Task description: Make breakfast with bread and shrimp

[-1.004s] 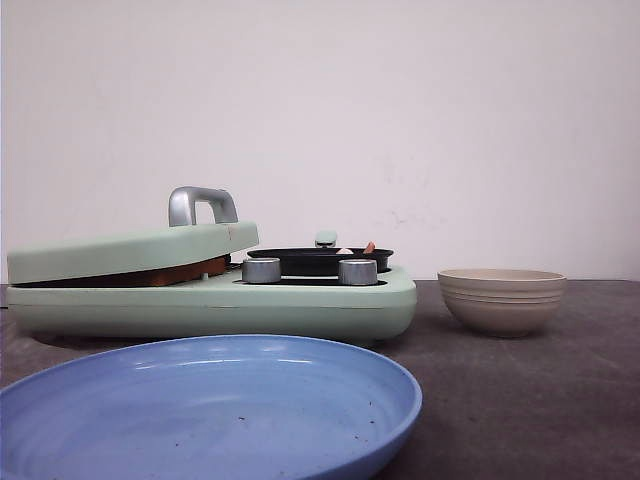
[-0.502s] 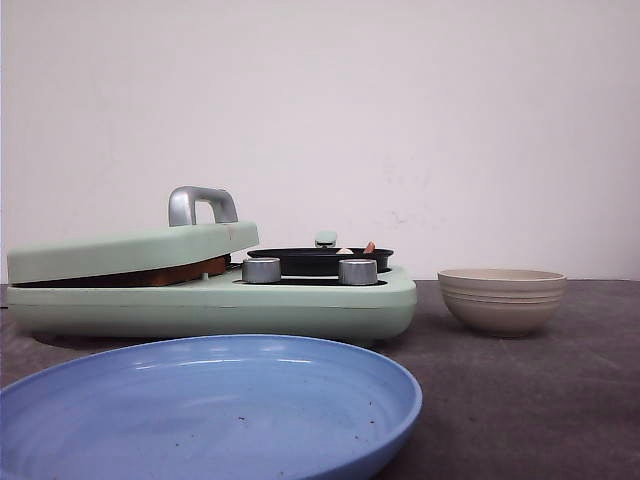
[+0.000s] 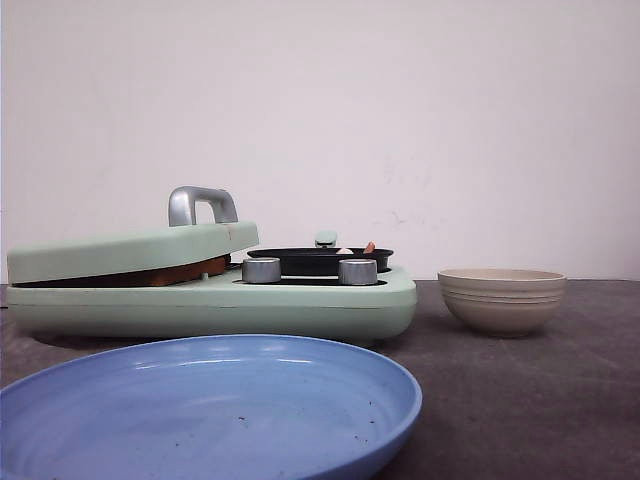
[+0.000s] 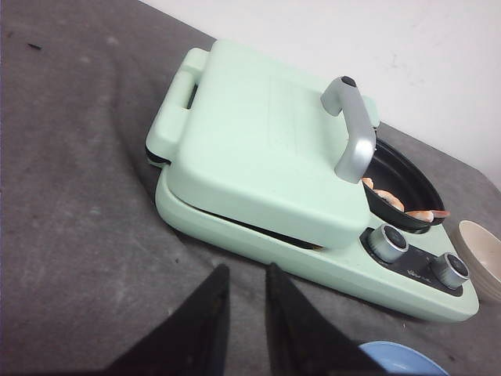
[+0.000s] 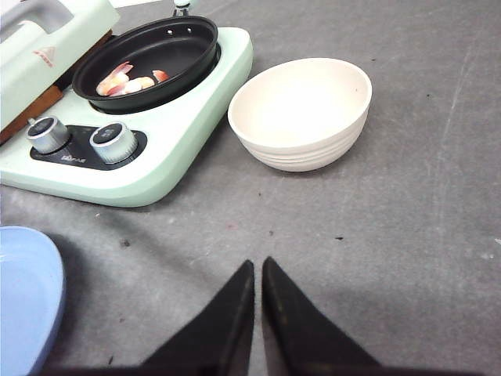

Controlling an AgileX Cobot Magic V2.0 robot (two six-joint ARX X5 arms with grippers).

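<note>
Starting on the left: the left tool [image 4: 244, 313] hangs over the bare table [image 4: 70, 196], fingers nearly together and gripping nothing, just in front of the mint-green breakfast maker [image 4: 313, 262]. The lid [image 4: 258, 149] is down but propped slightly ajar, and a brown crust edge of the bread [image 3: 185, 271] peeks from the gap beneath it. The silver handle [image 4: 352, 129] stands on the lid's side nearest the pan, its long bar running front to back across the cooker, up and away from this tool.

Moving right of the lid, the black pan [image 5: 149, 63] holds the shrimp [image 5: 125, 81], lying loose on its floor. Right of the cooker sits the cream bowl [image 5: 301, 113], with nothing visible inside. The right tool [image 5: 257, 301] hovers in front of that bowl, fingers pressed together, empty.

My read: the left arm is nearer the handle, the right nearer the shrimp. The blue plate [image 3: 210, 410] waits in front of the cooker.
</note>
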